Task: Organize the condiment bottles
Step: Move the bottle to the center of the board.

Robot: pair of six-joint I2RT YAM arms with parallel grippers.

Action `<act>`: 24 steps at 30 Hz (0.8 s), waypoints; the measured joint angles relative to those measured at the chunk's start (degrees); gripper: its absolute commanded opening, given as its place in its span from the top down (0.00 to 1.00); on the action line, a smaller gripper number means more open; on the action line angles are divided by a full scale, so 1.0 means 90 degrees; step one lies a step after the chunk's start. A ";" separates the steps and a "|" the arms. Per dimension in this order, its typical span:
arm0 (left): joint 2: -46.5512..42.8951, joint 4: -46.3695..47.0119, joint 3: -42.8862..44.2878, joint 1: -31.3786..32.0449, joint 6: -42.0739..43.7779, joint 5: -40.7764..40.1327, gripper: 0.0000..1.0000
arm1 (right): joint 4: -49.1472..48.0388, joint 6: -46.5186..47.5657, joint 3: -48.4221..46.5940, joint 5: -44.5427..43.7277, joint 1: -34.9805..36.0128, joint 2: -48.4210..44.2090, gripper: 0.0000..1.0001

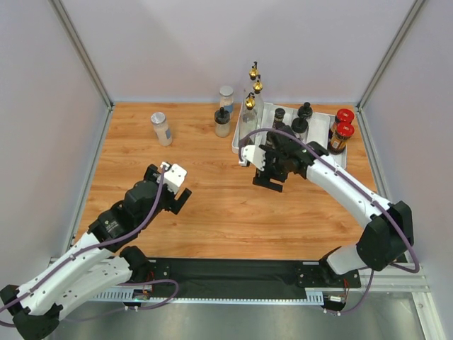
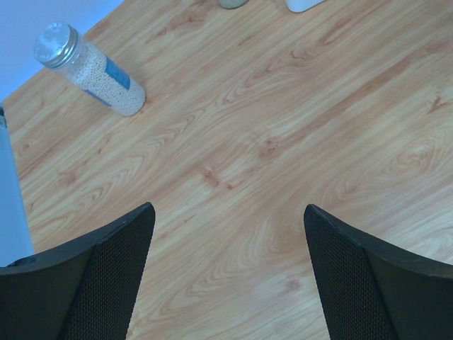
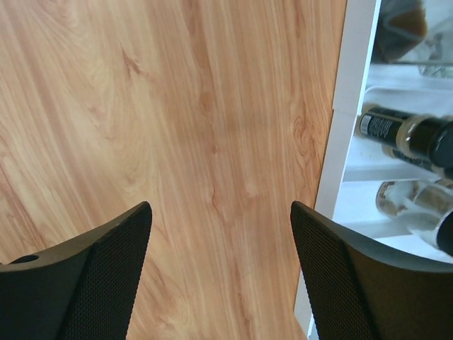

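A silver-lidded clear jar (image 1: 161, 128) stands alone at the far left and also shows in the left wrist view (image 2: 92, 69). A second silver-lidded jar (image 1: 226, 95) and a black-capped jar (image 1: 222, 122) stand left of the white tray (image 1: 237, 144). Three gold-spouted bottles (image 1: 255, 81) stand in the tray's left end. Black-capped jars (image 1: 301, 120) and two red-lidded jars (image 1: 342, 127) are at the tray. My left gripper (image 1: 172, 190) (image 2: 230, 276) is open and empty over bare wood. My right gripper (image 1: 267, 177) (image 3: 221, 276) is open and empty beside the tray's near left edge.
Grey walls enclose the wooden table on three sides. The tray's white rim (image 3: 340, 142) runs just right of my right fingers, with black-capped jars (image 3: 407, 134) behind it. A black mat lies along the near edge between the arm bases.
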State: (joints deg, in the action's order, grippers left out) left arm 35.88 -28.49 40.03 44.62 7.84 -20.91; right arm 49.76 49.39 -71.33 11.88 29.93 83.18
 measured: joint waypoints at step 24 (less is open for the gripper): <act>-0.2397 0.0680 -0.0338 -0.0005 0.0126 -0.2676 0.08 | -0.0556 -0.3385 -0.6533 -0.2443 0.2001 0.5168 0.00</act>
State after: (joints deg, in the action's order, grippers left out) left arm 14.31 -22.37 36.99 44.58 8.97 -44.99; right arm 44.75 18.92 -130.13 -10.11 47.94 129.69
